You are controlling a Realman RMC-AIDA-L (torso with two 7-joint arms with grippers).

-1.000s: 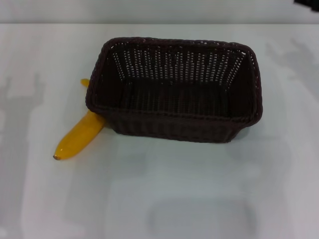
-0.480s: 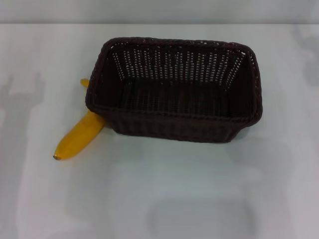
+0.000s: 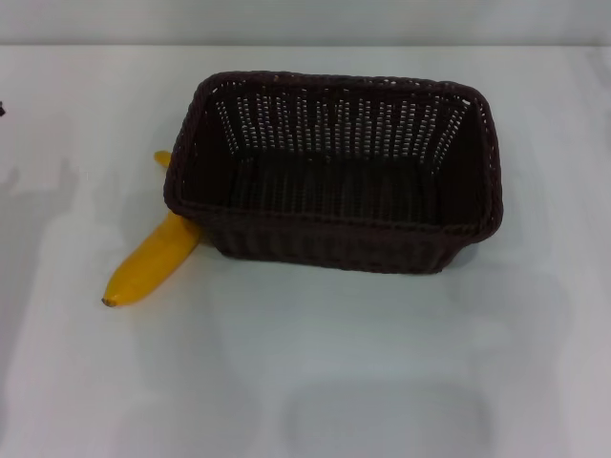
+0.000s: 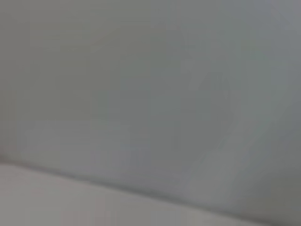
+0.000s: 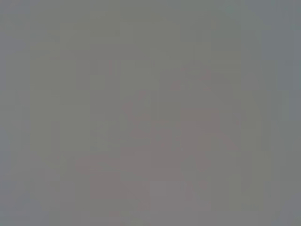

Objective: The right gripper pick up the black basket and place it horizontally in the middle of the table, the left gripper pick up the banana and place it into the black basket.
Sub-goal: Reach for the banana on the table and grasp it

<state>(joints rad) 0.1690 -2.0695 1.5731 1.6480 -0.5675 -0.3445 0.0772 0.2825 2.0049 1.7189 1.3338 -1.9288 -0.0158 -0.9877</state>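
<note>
The black basket point(image 3: 334, 172) stands upright and lengthwise across the middle of the white table point(image 3: 315, 363), and it is empty inside. The banana point(image 3: 151, 265) lies on the table against the basket's front left corner. Its dark tip points toward me and its stem end is partly hidden behind the basket's left wall. Only a small dark tip of my left gripper point(image 3: 2, 109) shows at the left edge, far from the banana. My right gripper is out of view. The right wrist view shows only plain grey surface; the left also shows a dark edge line with a paler surface below it.
The table's far edge meets a pale wall point(image 3: 305, 19) behind the basket. Soft arm shadows lie on the table at the far left point(image 3: 38, 191).
The dark part of my right arm at the top right corner has left the view. A dark tip has appeared at the left edge. Basket and banana have not moved.
</note>
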